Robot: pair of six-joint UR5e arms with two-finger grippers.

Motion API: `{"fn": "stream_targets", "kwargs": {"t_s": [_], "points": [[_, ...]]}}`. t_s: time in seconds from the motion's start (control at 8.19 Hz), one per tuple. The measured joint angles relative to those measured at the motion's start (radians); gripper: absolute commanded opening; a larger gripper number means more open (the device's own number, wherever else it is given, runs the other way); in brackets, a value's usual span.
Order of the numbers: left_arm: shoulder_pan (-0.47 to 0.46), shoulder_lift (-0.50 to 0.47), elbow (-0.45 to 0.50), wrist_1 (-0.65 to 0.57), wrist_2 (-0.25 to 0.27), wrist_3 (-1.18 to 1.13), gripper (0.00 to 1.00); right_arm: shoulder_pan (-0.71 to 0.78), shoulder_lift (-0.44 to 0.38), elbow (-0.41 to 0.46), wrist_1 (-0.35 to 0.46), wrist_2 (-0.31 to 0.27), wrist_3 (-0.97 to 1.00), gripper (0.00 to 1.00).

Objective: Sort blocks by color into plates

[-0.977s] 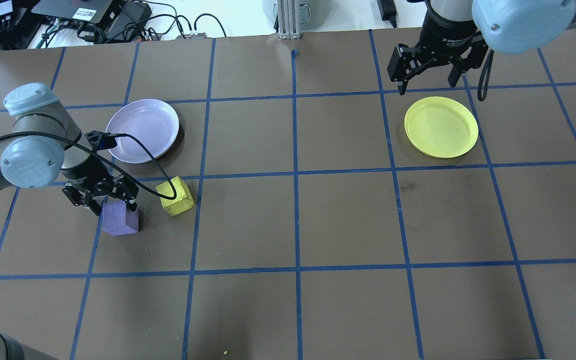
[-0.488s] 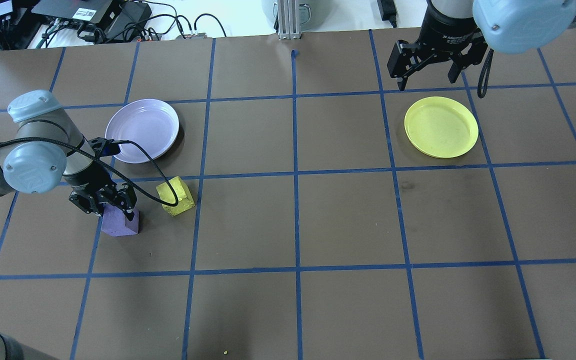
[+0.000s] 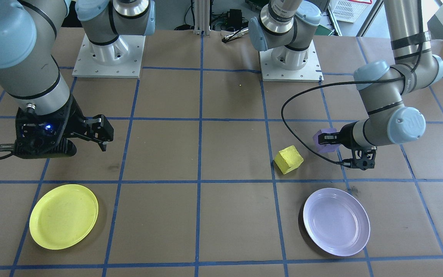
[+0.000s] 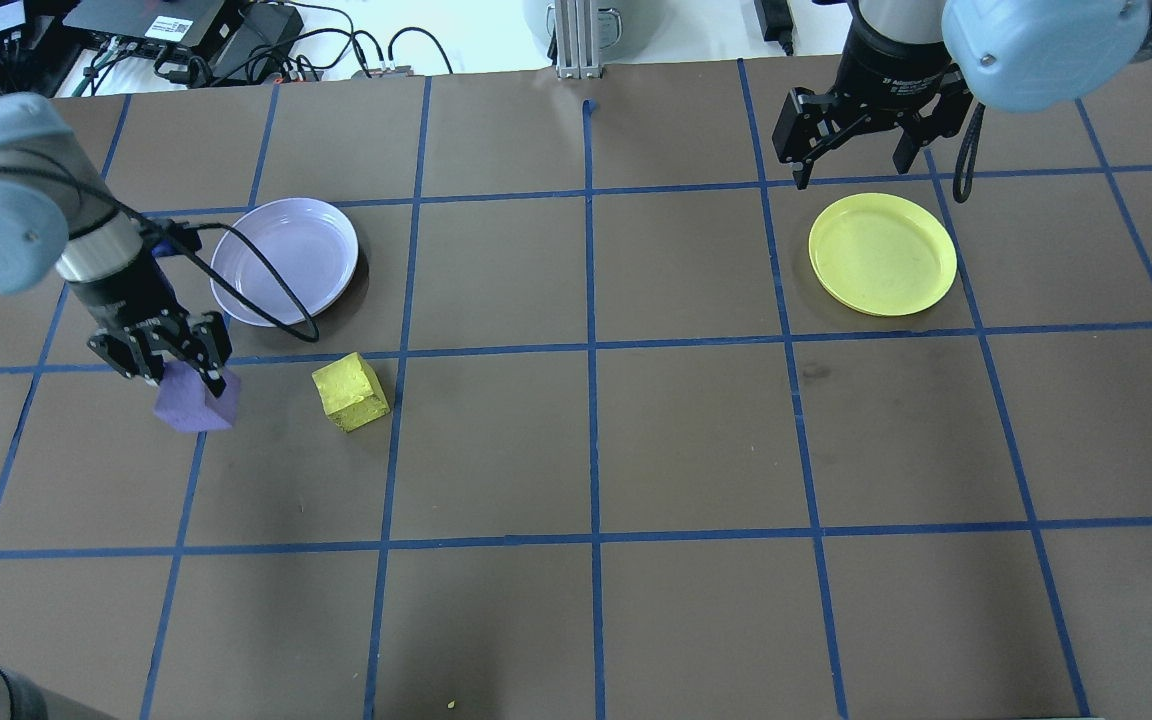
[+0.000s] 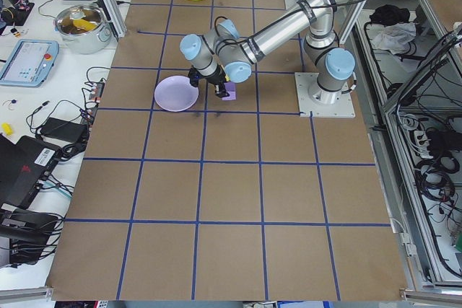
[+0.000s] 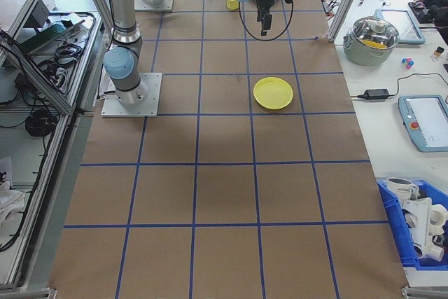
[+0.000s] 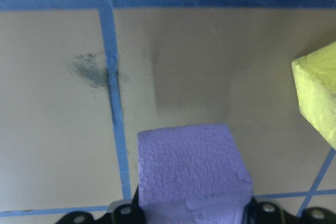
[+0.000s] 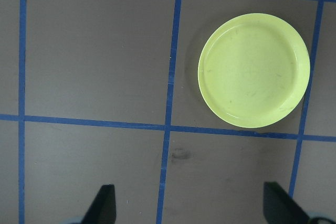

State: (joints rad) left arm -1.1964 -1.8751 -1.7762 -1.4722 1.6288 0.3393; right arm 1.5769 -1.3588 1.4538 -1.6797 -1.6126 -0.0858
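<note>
Both jaws differ: left gripper point(image 4: 181, 370) clamps the purple block point(image 4: 194, 404) aloft; right gripper point(image 4: 851, 135) gapes beyond the yellow plate point(image 4: 882, 254).

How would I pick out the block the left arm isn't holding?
Find the lavender plate on the robot's left half of the table. Just nearer the robot lies the yellow block, apart from the plate. It rests on the paper, free of any gripper, whereas the purple block is shut in the left gripper.

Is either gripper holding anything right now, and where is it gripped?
The left gripper holds the purple block by two opposite sides near its top, lifted off the table. The right gripper is open and empty.
</note>
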Motion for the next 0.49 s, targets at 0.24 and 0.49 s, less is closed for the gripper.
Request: {"fn": "stream_targets", "kwargs": {"t_s": [0.24, 0.49], "points": [[-0.013, -0.094, 0.256, -0.113, 0.013, 0.002, 0.18, 0.0, -0.001, 0.012, -0.003, 0.003, 0.0, 1.0], [-0.061, -0.207, 0.416, -0.101, -0.009, 0.002, 0.23, 0.0, -0.002, 0.015, -0.005, 0.003, 0.0, 1.0]]}}
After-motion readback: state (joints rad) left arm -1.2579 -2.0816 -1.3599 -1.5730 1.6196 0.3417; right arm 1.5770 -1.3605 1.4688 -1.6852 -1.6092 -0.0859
